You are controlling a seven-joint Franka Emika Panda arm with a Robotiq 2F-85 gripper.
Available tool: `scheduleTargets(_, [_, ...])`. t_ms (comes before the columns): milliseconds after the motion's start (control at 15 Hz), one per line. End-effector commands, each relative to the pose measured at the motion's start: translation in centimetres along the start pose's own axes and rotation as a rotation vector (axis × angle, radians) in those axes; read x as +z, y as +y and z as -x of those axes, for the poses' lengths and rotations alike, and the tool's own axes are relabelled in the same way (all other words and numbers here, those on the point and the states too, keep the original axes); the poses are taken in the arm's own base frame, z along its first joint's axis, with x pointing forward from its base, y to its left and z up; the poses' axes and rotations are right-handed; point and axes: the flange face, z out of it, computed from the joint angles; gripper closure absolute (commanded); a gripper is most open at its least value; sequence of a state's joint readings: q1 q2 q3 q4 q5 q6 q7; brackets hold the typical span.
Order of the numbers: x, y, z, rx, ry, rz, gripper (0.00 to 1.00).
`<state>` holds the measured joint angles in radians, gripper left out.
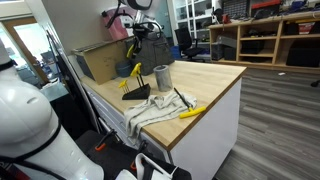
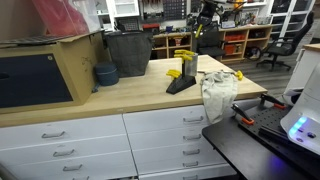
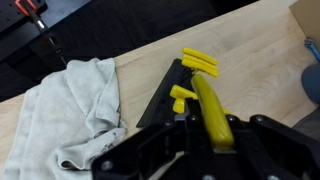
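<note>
In the wrist view, far off to the gripper's left and beyond the counter edge, a red-handled tool [image 3: 30, 10] lies on a dark surface. Nearer, still to the left of the gripper [image 3: 210, 128], a pale crumpled cloth [image 3: 70, 110] is spread on the wooden counter [image 3: 255, 50], with one edge lying just beside a black stand [image 3: 165, 95]. The stand is a flat wedge-shaped base lying below and slightly left of the gripper. Short yellow pegs [image 3: 198, 62] stand at the end of it farthest from the gripper, and another yellow stub sits closer in. The gripper is clamped together on a yellow bar [image 3: 207, 105], which sticks out forward between the fingers and hangs over the stand. Whether the bar's far end touches the base cannot be told. An exterior view shows the gripper raised clear of the counter, with the stand beneath it. To the gripper's right, a sliver of something blue [image 3: 312, 45] shows at the edge of the wrist view, too cropped to identify. In an exterior view, a grey cup [image 1: 162, 77] stands on the counter just beside the stand.
</note>
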<state>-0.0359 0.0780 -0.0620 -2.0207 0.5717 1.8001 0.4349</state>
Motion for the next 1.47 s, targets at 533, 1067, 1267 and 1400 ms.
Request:
scheduleTargets(533, [2.3,-2.5,-4.6,-0.028,-0.158,-0.028,0.99])
scheduleTargets(1067, [0.9,2.5,-13.4,0.099,-0.285,-0.129,0.99])
scheduleTargets(1267, [-0.6,3.0,-14.3,0.133,-0.258,-0.17,0.99])
scheduleTargets(1400, [-1.5,3.0,-13.9,0.145,-0.201,-0.193,0.99])
